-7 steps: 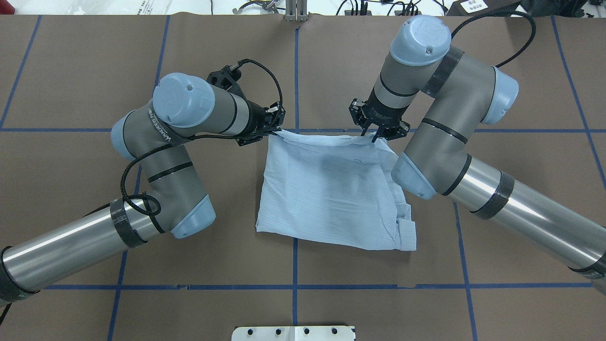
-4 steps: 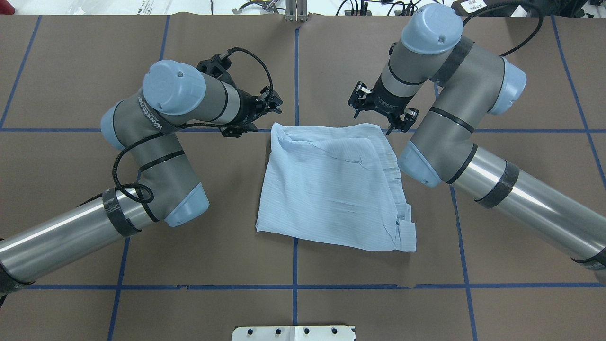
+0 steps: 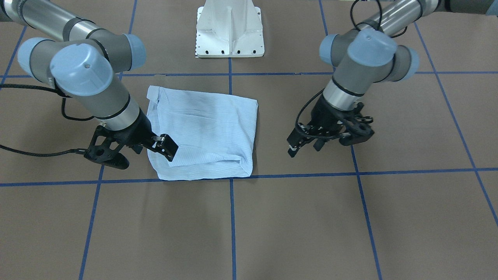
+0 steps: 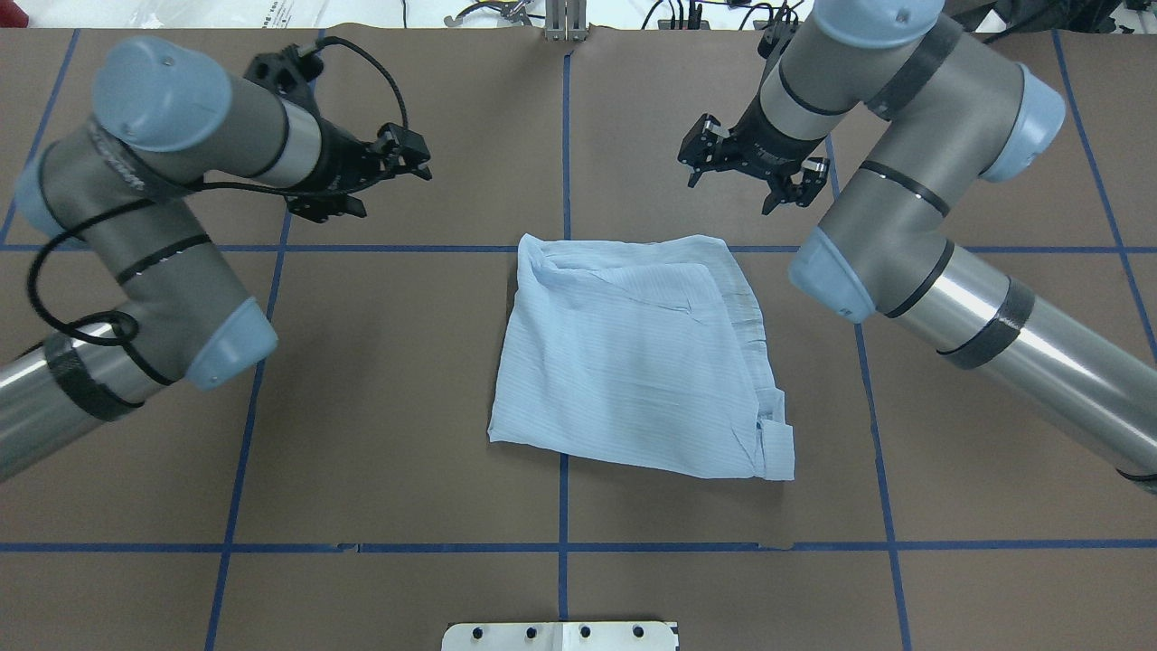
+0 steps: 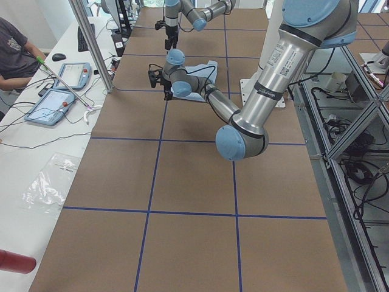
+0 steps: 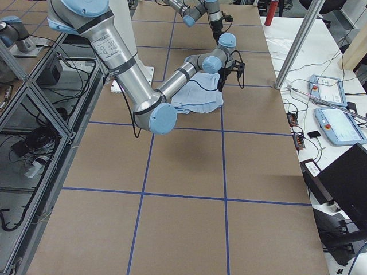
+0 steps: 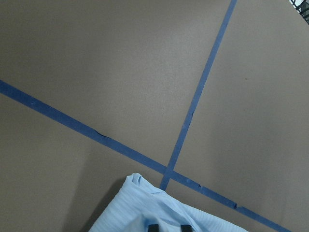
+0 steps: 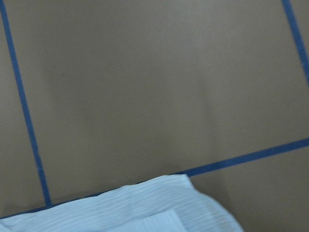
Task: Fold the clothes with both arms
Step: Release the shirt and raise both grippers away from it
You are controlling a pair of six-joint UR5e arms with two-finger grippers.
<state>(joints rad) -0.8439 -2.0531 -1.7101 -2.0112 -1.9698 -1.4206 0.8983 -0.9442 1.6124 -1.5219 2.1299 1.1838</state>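
Here's the shirt (image 4: 633, 362), lying flat in the middle of the table (image 4: 362, 407) as a rough rectangle. Its far edge runs along the blue tape line (image 4: 452, 248) and its collar end (image 4: 773, 438) is bunched at the near right corner, on the robot's side. Nothing is touching it.

The left gripper (image 4: 409, 152) hangs out past the far left corner, well clear of the cloth. Its fingers are spread and there's nothing between them. Across on the other side, the right gripper (image 4: 737, 185) sits beyond the far right corner with its fingers parted wide, and it's empty too.

Why one claw at each far corner? My read is that thin, floppy fabric needs a hold at both ends of an edge, or the fold goes down crooked. The shirt looks doubled over (layered edges show along the right side), so a fold seems to be down and the package is holding its shape unaided.

Both wrist views catch just the shirt's far edge at the bottom of the frame. That suits lining up another pinch if the bundle needs halving again. The far left corner puckers a little, so it may want smoothing.
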